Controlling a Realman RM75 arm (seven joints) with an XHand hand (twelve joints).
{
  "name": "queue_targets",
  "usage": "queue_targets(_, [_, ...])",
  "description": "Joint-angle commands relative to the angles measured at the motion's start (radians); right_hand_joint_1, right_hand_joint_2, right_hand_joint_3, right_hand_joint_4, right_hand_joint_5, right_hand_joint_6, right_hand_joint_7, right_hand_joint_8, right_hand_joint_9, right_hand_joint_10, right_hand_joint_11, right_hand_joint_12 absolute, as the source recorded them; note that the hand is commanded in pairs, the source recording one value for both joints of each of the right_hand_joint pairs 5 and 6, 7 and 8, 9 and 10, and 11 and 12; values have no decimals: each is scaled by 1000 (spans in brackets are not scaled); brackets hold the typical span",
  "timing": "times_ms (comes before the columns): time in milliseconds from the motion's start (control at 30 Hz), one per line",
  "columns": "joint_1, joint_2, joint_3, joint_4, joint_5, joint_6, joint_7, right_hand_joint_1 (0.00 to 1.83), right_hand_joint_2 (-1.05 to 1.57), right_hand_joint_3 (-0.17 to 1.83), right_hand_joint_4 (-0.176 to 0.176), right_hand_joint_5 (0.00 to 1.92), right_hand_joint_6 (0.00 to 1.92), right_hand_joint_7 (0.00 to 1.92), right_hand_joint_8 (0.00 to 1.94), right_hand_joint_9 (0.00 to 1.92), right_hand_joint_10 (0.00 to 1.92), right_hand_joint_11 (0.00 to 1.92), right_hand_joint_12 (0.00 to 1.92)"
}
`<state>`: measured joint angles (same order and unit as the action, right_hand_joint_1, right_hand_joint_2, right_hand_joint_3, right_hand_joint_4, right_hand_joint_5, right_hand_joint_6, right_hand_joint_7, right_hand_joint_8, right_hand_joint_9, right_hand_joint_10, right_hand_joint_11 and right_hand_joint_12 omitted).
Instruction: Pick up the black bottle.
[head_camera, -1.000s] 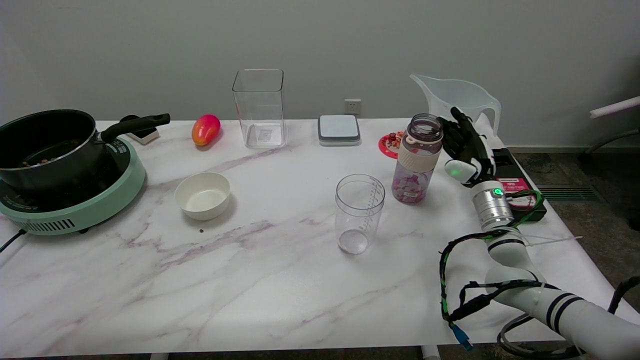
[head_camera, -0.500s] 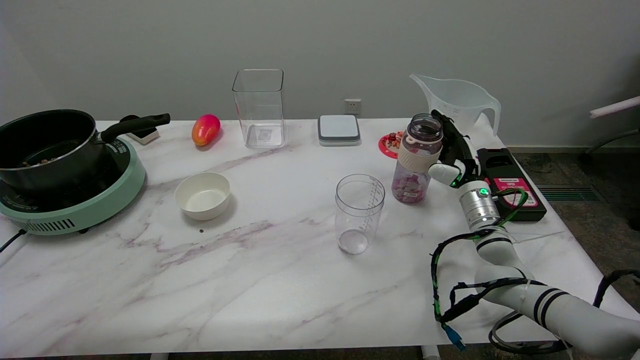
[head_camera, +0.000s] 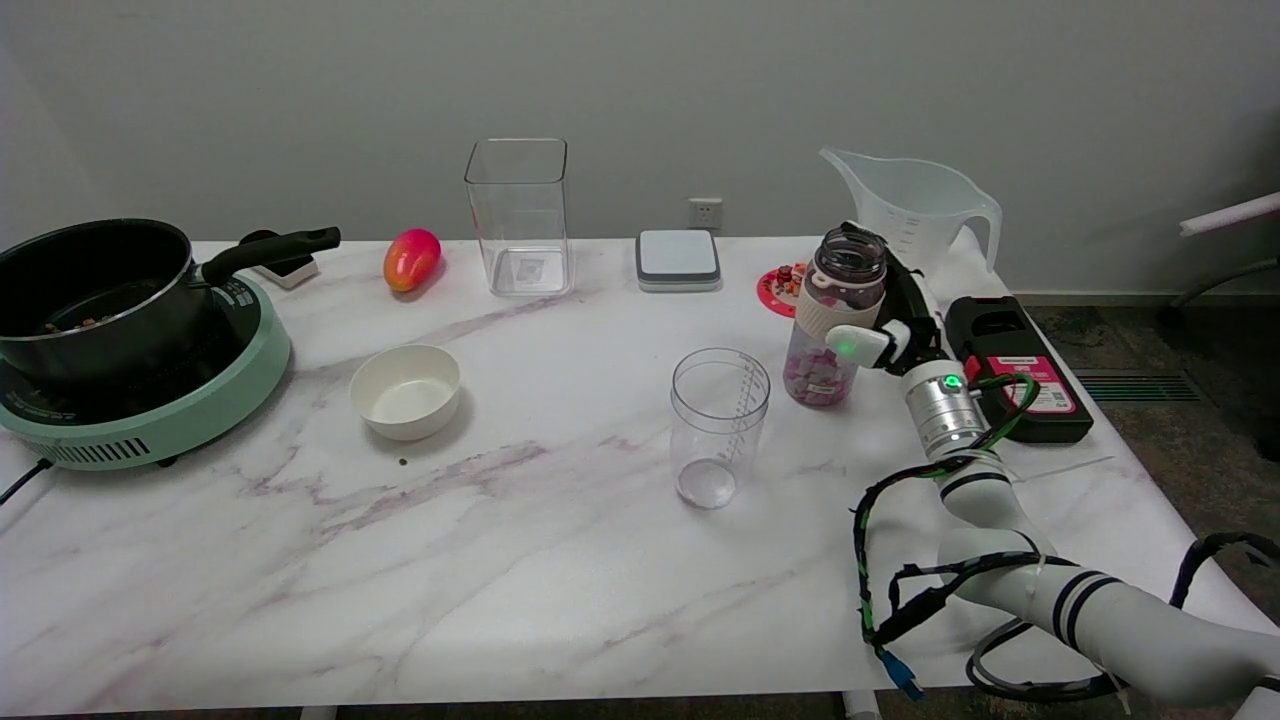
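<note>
Inside bottle (head_camera: 838, 318), pinkish bits; pot (head_camera: 90, 292) dark.

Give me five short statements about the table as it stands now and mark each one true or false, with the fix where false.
1. The right hand is at the bottle, on its right side. True.
2. The bottle lies on its side. False: it stands upright on the table.
3. The white bowl sits between the green cooker and the clear measuring cup. True.
4. The pot stands on the bare table. False: it sits on the cooker.
5. The tall clear square container is nearer the camera than the bowl. False: it stands near the far edge.
</note>
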<state>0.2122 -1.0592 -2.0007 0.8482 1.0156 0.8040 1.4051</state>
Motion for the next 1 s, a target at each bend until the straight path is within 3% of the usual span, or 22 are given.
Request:
queue_targets(33, [21, -10, -15, -17, -14, -19, 5, 1351, -531, 862, 0, 341, 341, 646, 646, 506, 506, 509, 509])
queue_targets(267, [21, -10, -15, -21, -14, -22, 5, 1416, -117, 742, 0, 402, 402, 768, 768, 732, 732, 642, 642])
queue_targets(733, [23, -10, -8, -31, -8, -29, 5, 1514, 324, 551, 0, 573, 573, 936, 936, 923, 923, 747, 747])
queue_targets(900, [23, -10, -7, -31, -7, -27, 5, 1504, 346, 799, 0, 971, 971, 1205, 1205, 1146, 1146, 917, 917])
queue_targets(1000, [23, -10, 0, -31, -12, -24, 5, 1500, 531, 737, 0, 1280, 1280, 1388, 1388, 1282, 1282, 1084, 1084])
